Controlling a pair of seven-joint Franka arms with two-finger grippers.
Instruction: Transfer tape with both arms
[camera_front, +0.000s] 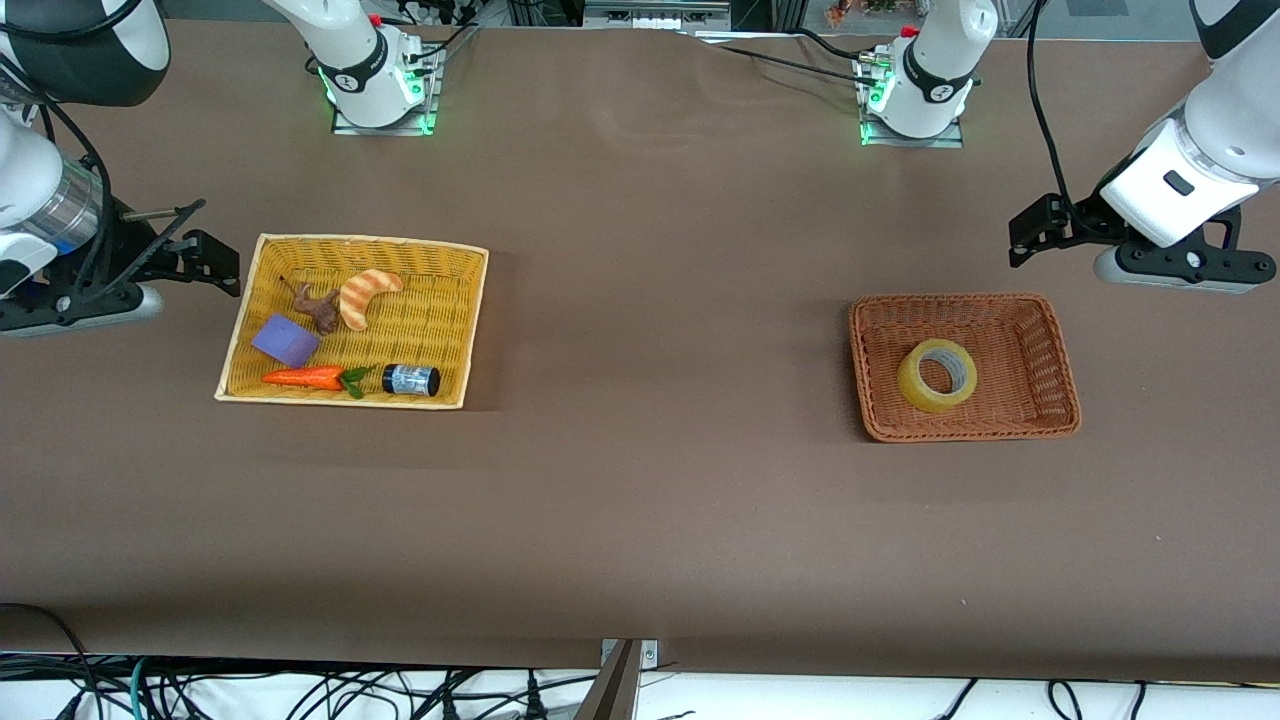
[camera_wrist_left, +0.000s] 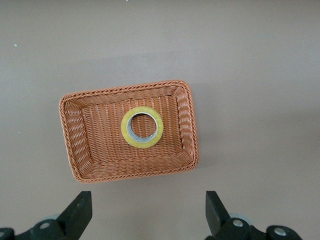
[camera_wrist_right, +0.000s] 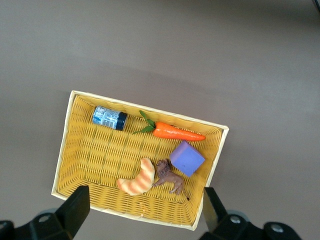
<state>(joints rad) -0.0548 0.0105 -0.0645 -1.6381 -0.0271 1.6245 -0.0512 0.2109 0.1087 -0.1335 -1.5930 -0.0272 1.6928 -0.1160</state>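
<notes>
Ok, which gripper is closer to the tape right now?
Left. The left gripper hangs open beside the brown basket holding the tape; the right gripper waits open by the yellow basket.

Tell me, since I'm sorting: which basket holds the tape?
The orange-brown basket toward the left arm's end; the tape lies alone there, unlike the yellow basket.

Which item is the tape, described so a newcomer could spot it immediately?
Find the orange-brown wicker basket toward the left arm's end of the table. The tape lies alone in it: a yellowish ring with a wide hole, unlike the toys filling the yellow basket.
</notes>
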